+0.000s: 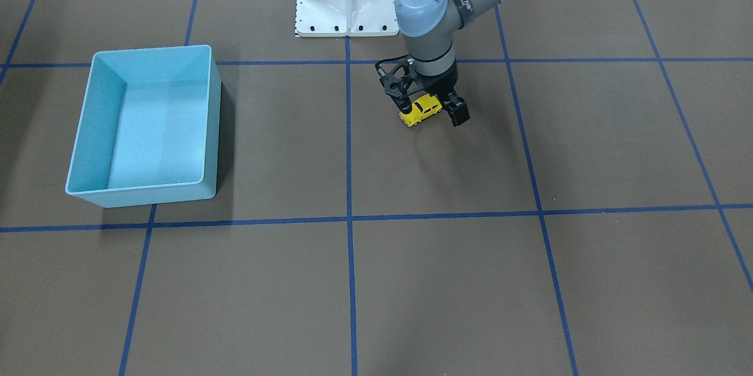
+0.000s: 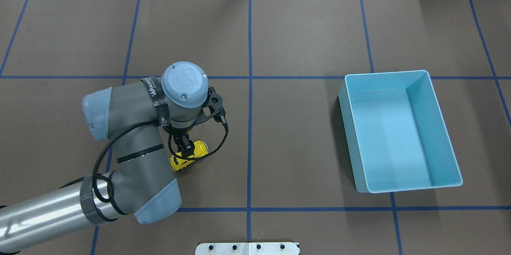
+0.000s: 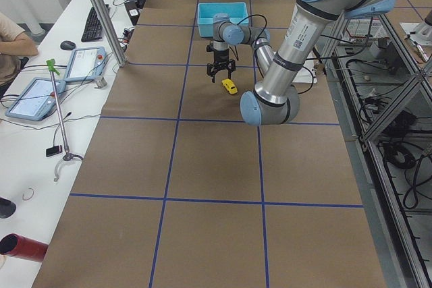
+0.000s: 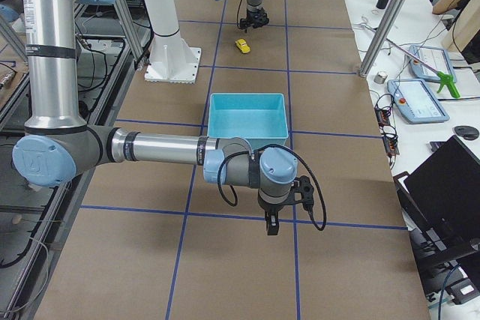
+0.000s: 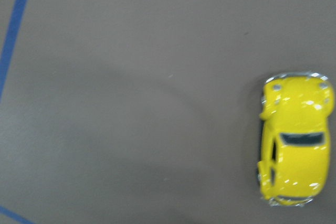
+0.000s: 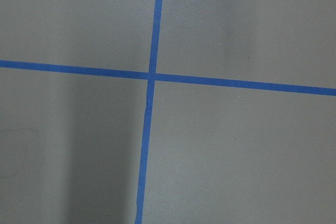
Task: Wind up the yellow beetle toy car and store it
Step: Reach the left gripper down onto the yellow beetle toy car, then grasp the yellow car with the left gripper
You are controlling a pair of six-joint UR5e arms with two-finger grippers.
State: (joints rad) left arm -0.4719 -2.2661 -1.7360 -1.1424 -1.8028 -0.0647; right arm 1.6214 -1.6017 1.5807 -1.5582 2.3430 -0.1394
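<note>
UR logo (image 2: 188,79) on L arm cap (image 2: 175,92), strap print (image 2: 152,87) illegible

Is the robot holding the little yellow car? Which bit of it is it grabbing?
No, nothing is held. The left gripper hangs open over the yellow car, which sits on the table.

Glossy yellow car (image 1: 421,111), light-blue bin (image 1: 156,195)

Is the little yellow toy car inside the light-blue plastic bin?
No, the tiny yellow beetle toy car sits on the brown table, far from the light-blue bin.
</note>
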